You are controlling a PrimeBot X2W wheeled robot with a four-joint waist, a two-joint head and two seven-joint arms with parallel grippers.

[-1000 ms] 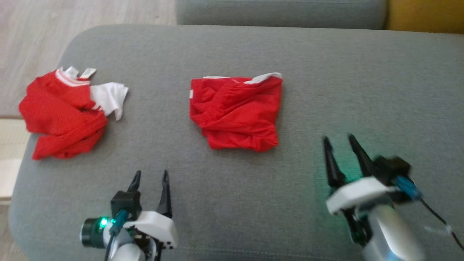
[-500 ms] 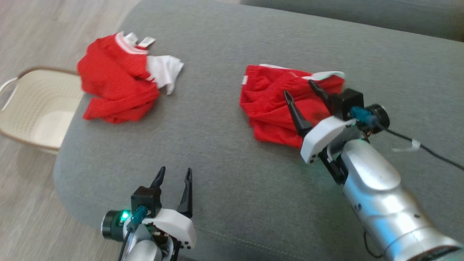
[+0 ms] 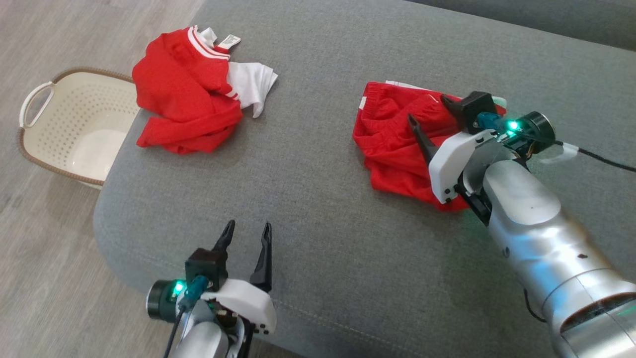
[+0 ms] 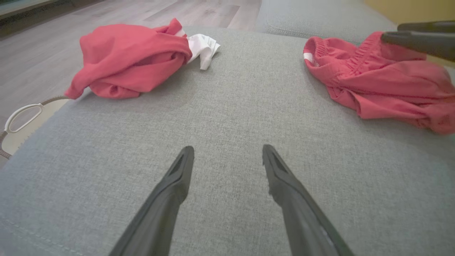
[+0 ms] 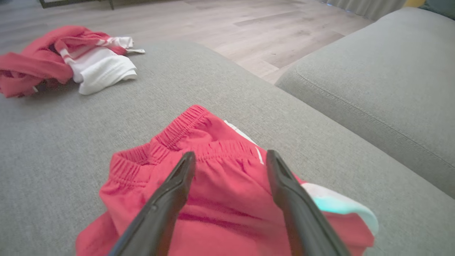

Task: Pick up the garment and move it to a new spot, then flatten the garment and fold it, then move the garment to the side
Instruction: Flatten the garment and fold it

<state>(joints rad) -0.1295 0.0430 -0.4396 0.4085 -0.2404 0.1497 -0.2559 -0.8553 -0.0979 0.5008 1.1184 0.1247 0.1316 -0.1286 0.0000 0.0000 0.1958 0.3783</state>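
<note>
Red shorts (image 3: 392, 149) lie crumpled on the grey cushion (image 3: 323, 223), right under the right gripper's (image 3: 427, 107) spread jaws, waistband just past the tips. Left gripper (image 3: 249, 224), jaws apart too, hangs over bare cushion. A red-and-white jersey (image 3: 184, 109) sits well ahead to its left, with a basket (image 3: 35, 99) further left on the floor.

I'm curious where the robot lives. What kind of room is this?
Probably a living room at home: a grey sofa, a wooden floor, and a laundry basket beside the sofa.
</note>
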